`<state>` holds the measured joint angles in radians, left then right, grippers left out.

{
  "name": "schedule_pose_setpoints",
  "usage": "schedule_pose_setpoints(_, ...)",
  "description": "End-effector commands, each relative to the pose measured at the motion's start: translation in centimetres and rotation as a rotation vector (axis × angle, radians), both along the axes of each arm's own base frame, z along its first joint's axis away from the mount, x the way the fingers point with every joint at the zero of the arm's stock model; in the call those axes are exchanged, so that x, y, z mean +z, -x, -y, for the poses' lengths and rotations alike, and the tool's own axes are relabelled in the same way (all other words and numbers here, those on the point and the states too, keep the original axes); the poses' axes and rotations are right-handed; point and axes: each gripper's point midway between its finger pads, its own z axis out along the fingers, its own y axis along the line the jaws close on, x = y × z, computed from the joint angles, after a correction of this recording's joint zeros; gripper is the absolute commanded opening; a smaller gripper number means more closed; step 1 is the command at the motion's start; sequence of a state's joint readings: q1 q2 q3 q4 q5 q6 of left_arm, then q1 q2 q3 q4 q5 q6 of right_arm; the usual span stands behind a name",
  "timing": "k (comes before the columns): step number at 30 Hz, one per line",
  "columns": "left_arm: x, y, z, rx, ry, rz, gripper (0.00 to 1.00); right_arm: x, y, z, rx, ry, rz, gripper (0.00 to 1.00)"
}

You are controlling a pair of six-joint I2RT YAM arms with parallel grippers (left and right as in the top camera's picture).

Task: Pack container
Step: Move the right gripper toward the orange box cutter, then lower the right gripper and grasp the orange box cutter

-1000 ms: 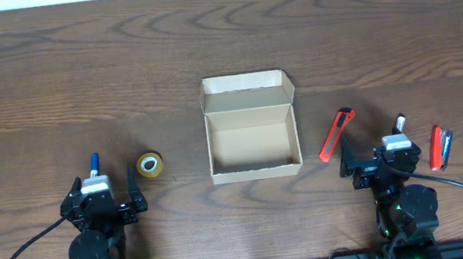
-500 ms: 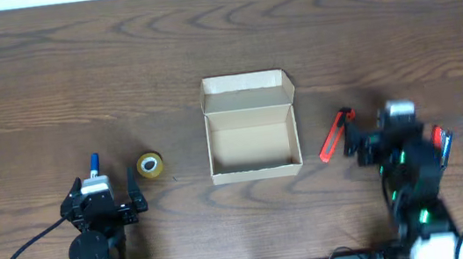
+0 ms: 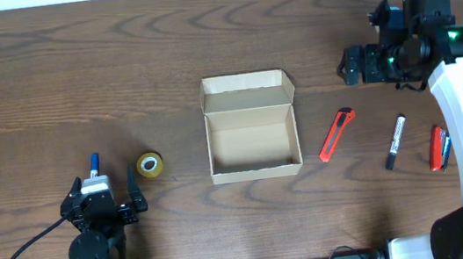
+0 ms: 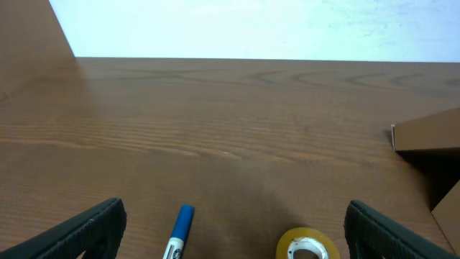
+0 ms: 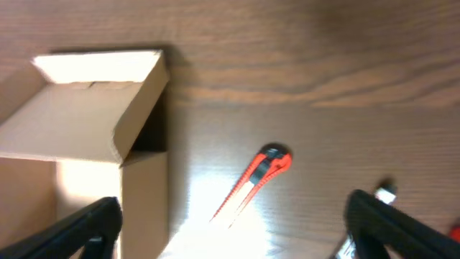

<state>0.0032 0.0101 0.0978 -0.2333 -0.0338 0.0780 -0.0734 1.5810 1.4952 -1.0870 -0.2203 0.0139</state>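
The container, a tan cardboard box (image 3: 255, 173), stands open and empty at the table's middle, its lid flap folded back. It also shows in the right wrist view (image 5: 142, 205) and at the right edge of the left wrist view (image 4: 428, 132). My left gripper (image 3: 104, 201) is open and empty near the front edge, with a blue marker (image 3: 92, 162) and a tape roll (image 3: 150, 165) just ahead of it. My right gripper (image 3: 358, 64) is open and empty, raised above the table, right of the box and beyond a red utility knife (image 3: 337, 134).
A black marker (image 3: 395, 141) and a red-and-blue item (image 3: 439, 147) lie right of the knife. In the left wrist view the blue marker (image 4: 179, 231) and tape roll (image 4: 307, 244) lie between the fingers (image 4: 233, 229). The knife (image 5: 253, 183) shows between the right fingers (image 5: 233, 224).
My right arm has lifted from the front right and swung back over the far right of the table, uncovering the black marker. The left arm and the objects have not moved.
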Motion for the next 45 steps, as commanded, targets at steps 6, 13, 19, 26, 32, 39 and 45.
schedule_pose_setpoints(6, -1.4, 0.1, -0.1, 0.008, 0.005, -0.036, 0.96, -4.7, 2.5, 0.6, -0.278, -0.011, -0.225, 0.92)
schedule_pose_setpoints(13, -1.4, 0.1, -0.1, 0.008, 0.005, -0.036, 0.96, -11.1, 4.6, -2.7, -0.327, -0.002, -0.295, 0.98)
schedule_pose_setpoints(19, -1.3, 0.1, -0.1, 0.008, 0.005, -0.036, 0.95, -15.2, 6.7, -5.2, -0.374, 0.005, -0.324, 0.99)
schedule_pose_setpoints(26, -1.3, 0.1, -0.1, 0.008, 0.005, -0.036, 0.95, -16.4, 7.7, -5.5, -0.386, 0.056, -0.324, 0.99)
schedule_pose_setpoints(32, -1.4, 0.1, -0.1, 0.008, 0.005, -0.036, 0.96, -16.4, 7.6, -4.5, -0.417, 0.070, -0.322, 0.99)
schedule_pose_setpoints(39, -1.4, 0.1, -0.1, 0.008, 0.005, -0.036, 0.95, -16.5, 8.0, -2.1, -0.547, 0.123, -0.324, 0.99)
schedule_pose_setpoints(45, -1.4, 0.1, -0.1, 0.008, 0.005, -0.036, 0.95, -16.7, 7.5, -2.0, -0.561, 0.121, -0.297, 0.99)
